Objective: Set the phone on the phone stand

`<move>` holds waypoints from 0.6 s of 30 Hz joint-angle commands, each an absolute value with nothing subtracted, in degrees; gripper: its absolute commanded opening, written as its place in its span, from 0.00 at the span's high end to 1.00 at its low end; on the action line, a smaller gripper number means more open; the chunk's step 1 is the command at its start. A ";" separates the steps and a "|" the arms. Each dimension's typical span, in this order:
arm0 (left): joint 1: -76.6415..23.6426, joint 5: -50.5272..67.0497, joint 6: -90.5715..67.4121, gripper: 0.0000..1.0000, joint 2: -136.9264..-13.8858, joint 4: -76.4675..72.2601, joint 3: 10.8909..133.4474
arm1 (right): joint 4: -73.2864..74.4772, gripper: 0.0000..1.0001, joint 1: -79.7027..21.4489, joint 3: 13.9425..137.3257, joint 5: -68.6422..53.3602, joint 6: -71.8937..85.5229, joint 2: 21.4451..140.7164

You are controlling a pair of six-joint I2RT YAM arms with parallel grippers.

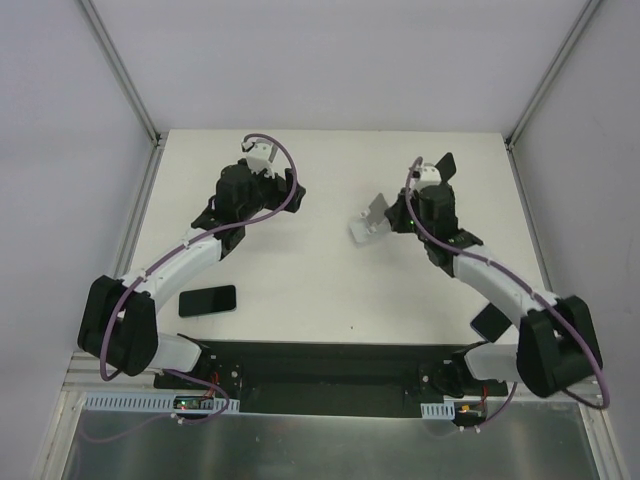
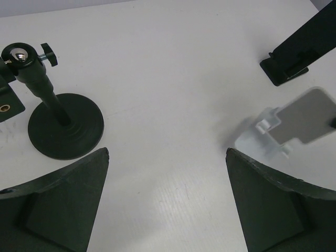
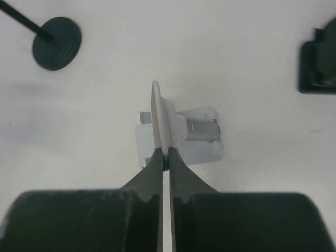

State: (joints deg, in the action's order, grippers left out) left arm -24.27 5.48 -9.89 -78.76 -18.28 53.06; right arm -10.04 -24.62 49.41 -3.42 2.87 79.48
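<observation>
White tabletop (image 1: 300, 270): black ball-head mount (image 2: 65, 128), phone stand (image 2: 302, 118) apart.

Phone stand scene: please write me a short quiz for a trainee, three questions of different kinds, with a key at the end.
1. True or false: the right gripper has its jaws shut on the thin plate of the white plastic phone stand.
2. Choose one: where is the flat black phone?
A) on the stand
B) lying on the white table, at its near left
C) in the jaws of the right gripper
3. Fill the gap: the jaws of the left gripper stand ____ and hold nothing.

Key: 1 true; 2 B; 3 open.
</observation>
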 commanded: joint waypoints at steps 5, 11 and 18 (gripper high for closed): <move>-23.64 6.33 -10.28 0.08 -75.94 -21.88 52.21 | -10.46 0.99 -12.85 37.18 11.78 4.49 62.05; -23.56 6.15 -9.93 0.08 -75.06 -21.88 51.68 | -14.93 0.99 -3.70 37.44 8.71 0.71 64.59; -23.03 6.59 -10.02 0.08 -75.23 -21.97 51.59 | -18.71 0.99 3.59 39.73 0.54 1.14 71.10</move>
State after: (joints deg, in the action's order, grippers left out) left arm -23.77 5.61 -9.93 -77.12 -19.25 51.83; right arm -11.79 0.91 36.75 6.20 1.58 69.30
